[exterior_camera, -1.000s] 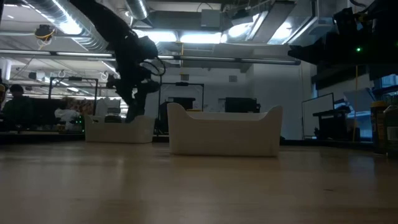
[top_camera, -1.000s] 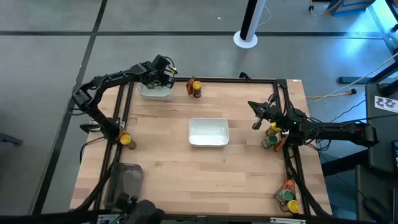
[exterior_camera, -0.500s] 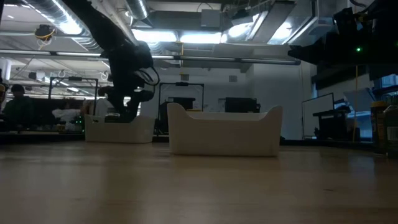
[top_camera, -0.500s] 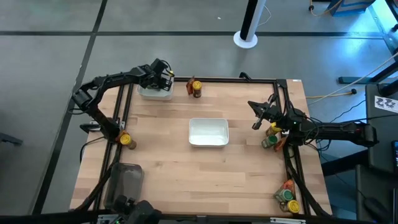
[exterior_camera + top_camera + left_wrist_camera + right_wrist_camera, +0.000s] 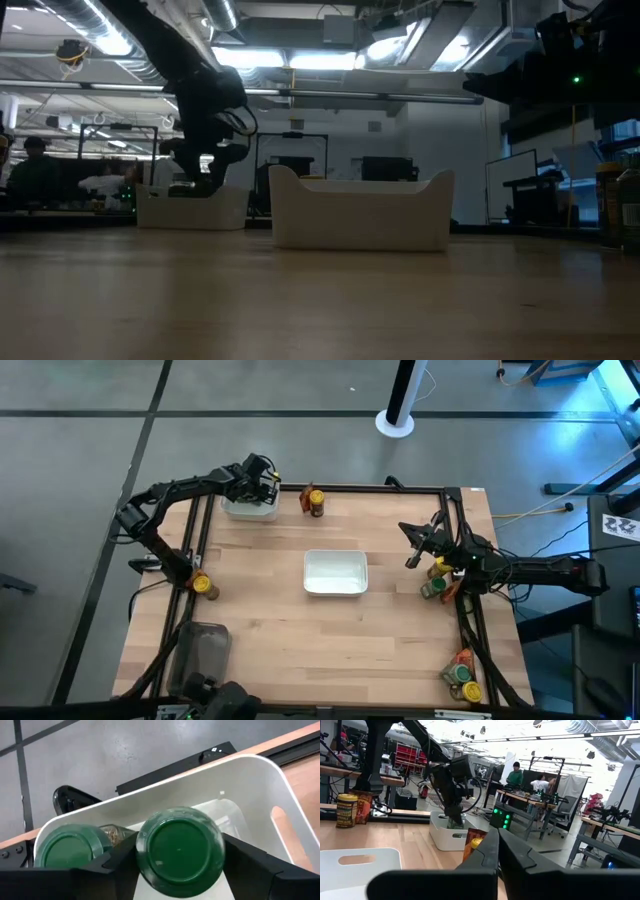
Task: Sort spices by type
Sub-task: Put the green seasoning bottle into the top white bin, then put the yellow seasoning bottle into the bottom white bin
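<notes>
Left gripper [image 5: 262, 485]: over the white tray [image 5: 237, 512] at the table's far left corner, its fingers [image 5: 260, 865] on either side of a green-lidded jar [image 5: 180, 851]; they look slightly parted from the lid, though a light touch cannot be ruled out.
Tray contents: a second green-lidded jar [image 5: 67, 851] stands just beside the first, against the tray wall.
Right gripper [image 5: 412, 555]: above the table near its right edge, fingers [image 5: 485, 855] pressed together, holding nothing.
Nearby spices: a yellow-lidded jar with a red-orange packet [image 5: 314, 501] stands at the far edge, just right of the corner tray; jars and a packet [image 5: 440, 580] cluster by the right arm; another cluster [image 5: 462, 678] sits at the near right corner; one yellow-lidded jar [image 5: 205, 586] rests at the left edge.
Middle: an empty white tray [image 5: 335, 572].
Near left corner: a clear grey tub [image 5: 200, 655].
Open room: bare wood [image 5: 330, 645] spreads across the near half of the table.
</notes>
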### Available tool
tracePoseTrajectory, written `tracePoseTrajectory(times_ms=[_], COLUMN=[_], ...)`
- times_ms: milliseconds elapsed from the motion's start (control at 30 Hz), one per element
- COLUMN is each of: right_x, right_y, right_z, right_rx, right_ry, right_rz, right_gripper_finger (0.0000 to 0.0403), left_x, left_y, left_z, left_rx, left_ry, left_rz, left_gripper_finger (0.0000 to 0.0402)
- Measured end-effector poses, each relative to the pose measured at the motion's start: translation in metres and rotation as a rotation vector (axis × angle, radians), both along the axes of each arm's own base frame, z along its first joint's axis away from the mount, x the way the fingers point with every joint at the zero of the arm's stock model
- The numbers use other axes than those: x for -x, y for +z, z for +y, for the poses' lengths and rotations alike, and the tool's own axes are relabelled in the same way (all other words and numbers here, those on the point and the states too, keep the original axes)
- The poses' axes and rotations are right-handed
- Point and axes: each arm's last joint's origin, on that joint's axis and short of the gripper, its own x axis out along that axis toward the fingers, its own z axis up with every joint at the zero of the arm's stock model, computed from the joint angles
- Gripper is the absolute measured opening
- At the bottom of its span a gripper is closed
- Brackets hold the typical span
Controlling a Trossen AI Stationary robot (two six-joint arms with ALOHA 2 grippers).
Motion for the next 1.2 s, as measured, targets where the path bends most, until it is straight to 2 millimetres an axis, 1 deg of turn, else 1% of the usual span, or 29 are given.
tracePoseTrajectory(times_ms=[100, 167, 300, 400, 567, 767, 900, 1033, 1133, 1200], right_x=[0.000, 0.000, 0.000, 0.000, 0.000, 0.000, 0.000, 0.000, -0.001, -0.002], right_y=[0.000, 0.000, 0.000, 0.000, 0.000, 0.000, 0.000, 0.000, -0.003, -0.004], right_z=[0.000, 0.000, 0.000, 0.000, 0.000, 0.000, 0.000, 0.000, -0.001, -0.001], right_rx=[0.000, 0.000, 0.001, 0.001, -0.001, -0.002, -0.002, -0.004, -0.008, -0.019], right_ry=[0.000, 0.000, 0.000, 0.000, -0.008, -0.013, -0.013, -0.013, -0.013, -0.011], right_rz=[0.000, 0.000, -0.002, -0.003, -0.003, -0.003, -0.003, 0.004, 0.025, 0.032], right_gripper_finger=[0.0012, 0.0012, 0.0012, 0.0012, 0.0012, 0.0012, 0.0012, 0.0012, 0.0012, 0.0012], left_x=[-0.001, 0.000, 0.000, 0.001, 0.003, 0.004, -0.003, -0.015, -0.025, -0.032], left_y=[0.004, 0.013, 0.039, 0.064, 0.103, 0.134, 0.146, 0.150, 0.149, 0.140], left_z=[0.001, -0.001, -0.006, -0.013, -0.037, -0.076, -0.103, -0.125, -0.140, -0.149], left_rx=[0.003, 0.003, -0.029, -0.092, -0.185, -0.245, -0.283, -0.297, -0.329, -0.349], left_ry=[0.003, -0.013, -0.035, -0.062, -0.134, -0.280, -0.392, -0.513, -0.600, -0.660], left_rz=[0.000, 0.011, -0.010, -0.060, -0.164, -0.269, -0.324, -0.348, -0.380, -0.390], left_gripper_finger=[0.0255, 0.0259, 0.0259, 0.0258, 0.0260, 0.0260, 0.0260, 0.0260, 0.0260, 0.0260])
